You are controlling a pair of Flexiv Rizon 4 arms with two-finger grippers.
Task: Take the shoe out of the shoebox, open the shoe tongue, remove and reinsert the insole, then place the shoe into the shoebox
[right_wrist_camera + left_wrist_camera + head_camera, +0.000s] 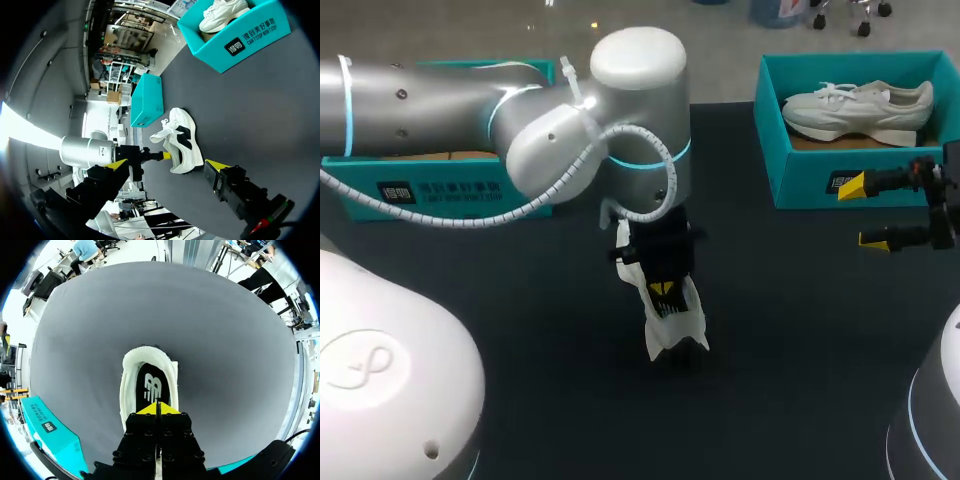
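Observation:
A white shoe [677,322] with a black insole [151,385] rests on the dark table near its middle, its laces and tongue [162,132] hanging loose. My left gripper [667,290] comes down onto the heel end, and its yellow tips [158,407] are shut together at the shoe's opening. Whether they pinch the insole is hidden. Off to the right, my right gripper [865,212] stands wide open with nothing in it, clear of the shoe [182,142]. The teal shoebox [800,185] at the back right holds a second white shoe [860,105].
A second teal box [430,190] lies at the back left, behind my left arm. Dark table surface stretches between the shoe and the shoebox [240,37].

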